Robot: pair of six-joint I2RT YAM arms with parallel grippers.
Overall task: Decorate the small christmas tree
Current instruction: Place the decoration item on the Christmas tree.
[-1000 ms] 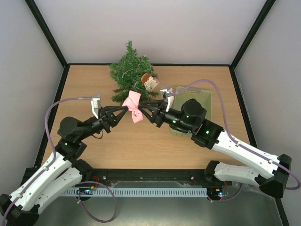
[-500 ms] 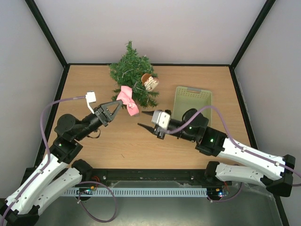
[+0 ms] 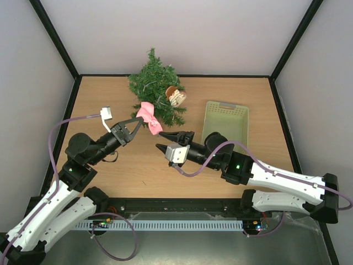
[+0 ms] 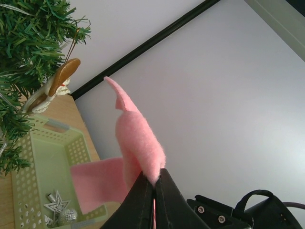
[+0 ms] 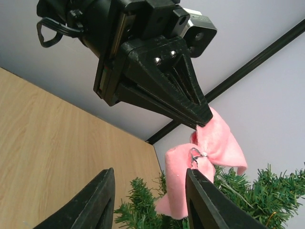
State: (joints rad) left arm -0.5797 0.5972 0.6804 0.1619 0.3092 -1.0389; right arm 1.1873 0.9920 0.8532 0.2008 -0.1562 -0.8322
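The small christmas tree [image 3: 153, 85] stands at the back middle of the table, with a brown and white figure ornament [image 3: 175, 96] hanging on its right side. My left gripper [image 3: 139, 119] is shut on a pink felt bow [image 3: 149, 118] and holds it in the air just in front of the tree's lower branches. In the left wrist view the bow [image 4: 136, 143] sticks up from the pinched jaws [image 4: 155, 175]. My right gripper [image 3: 161, 140] is open and empty, just below and right of the bow. The right wrist view shows the bow [image 5: 212, 140] with a small metal clip [image 5: 196, 153].
A pale green basket [image 3: 226, 105] sits right of the tree; the left wrist view shows a silver star [image 4: 55, 202] and a silver ball inside it. Grey walls with black frame posts close in the table on three sides.
A second ago both grippers held the bow. The right gripper let go, opened and drew back toward the near side. The left gripper lifted the bow toward the tree.
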